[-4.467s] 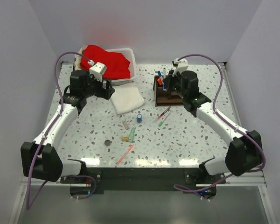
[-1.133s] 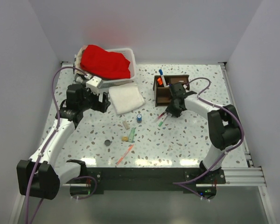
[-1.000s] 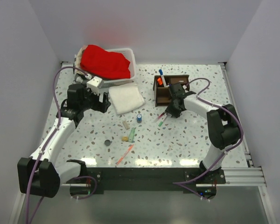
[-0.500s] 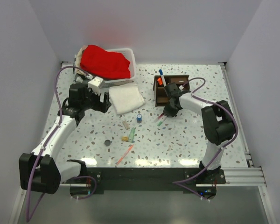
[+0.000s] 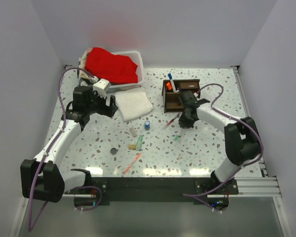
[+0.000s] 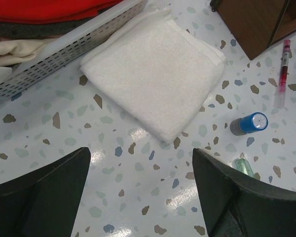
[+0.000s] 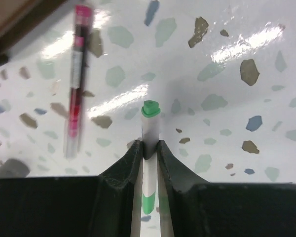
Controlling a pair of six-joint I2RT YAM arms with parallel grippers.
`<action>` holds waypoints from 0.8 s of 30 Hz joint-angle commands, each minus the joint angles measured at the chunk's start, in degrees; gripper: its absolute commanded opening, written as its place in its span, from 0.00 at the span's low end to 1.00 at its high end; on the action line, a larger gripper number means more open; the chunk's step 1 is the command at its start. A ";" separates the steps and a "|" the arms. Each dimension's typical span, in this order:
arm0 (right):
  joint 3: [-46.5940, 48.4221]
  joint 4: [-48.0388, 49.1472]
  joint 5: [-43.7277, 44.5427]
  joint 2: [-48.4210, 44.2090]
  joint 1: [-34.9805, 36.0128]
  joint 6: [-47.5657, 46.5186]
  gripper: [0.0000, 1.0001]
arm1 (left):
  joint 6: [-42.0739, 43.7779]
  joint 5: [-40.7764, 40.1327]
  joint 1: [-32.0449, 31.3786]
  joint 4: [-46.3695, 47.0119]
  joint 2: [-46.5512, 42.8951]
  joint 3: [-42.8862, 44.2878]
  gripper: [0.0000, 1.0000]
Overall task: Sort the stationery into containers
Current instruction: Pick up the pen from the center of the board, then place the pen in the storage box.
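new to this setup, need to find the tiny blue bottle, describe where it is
Find the folded white cloth mid-table, in front of the white basket. Just off the cloth's near right corner, not touching it, sits the small bottle. It is the only stubby blue-topped cylinder; the pink pen to its right is long and slim, the green block nearer the arms flat.

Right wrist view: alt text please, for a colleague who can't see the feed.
The right gripper pinches a white, green-tipped pen between its dark fingers, tip toward the speckled table. A pink-red pen lies loose at upper left, near a brown organizer corner.
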 commanded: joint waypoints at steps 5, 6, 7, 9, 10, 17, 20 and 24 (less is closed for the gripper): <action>5.61 19.53 -7.07 -16.44 -0.44 -27.40 0.00 | -0.98 1.74 0.47 4.86 0.75 3.11 0.89; 4.81 23.14 -6.99 -17.16 -0.18 -29.70 0.00 | -1.24 1.91 0.47 4.95 0.92 3.20 0.89; 4.28 29.26 -5.77 -17.61 0.61 -31.81 0.00 | -1.24 2.09 0.47 5.04 1.01 3.37 0.89; 3.66 34.83 -5.49 -17.18 0.97 -37.71 0.00 | -1.16 2.27 0.47 4.87 1.54 3.90 0.89; 3.48 40.52 -4.71 -16.82 1.14 -39.46 0.00 | -1.16 2.27 0.47 4.69 1.63 4.08 0.89; 4.09 61.04 -2.42 -9.18 1.50 -54.21 0.00 | -0.72 1.83 0.47 3.46 1.98 5.22 0.89; 4.01 66.14 -0.58 -6.28 1.41 -57.92 0.00 | -0.63 1.65 0.47 3.20 1.63 5.22 0.89; 3.04 69.84 0.31 -4.17 1.41 -60.05 0.00 | -0.28 1.30 0.47 2.84 1.54 5.04 0.89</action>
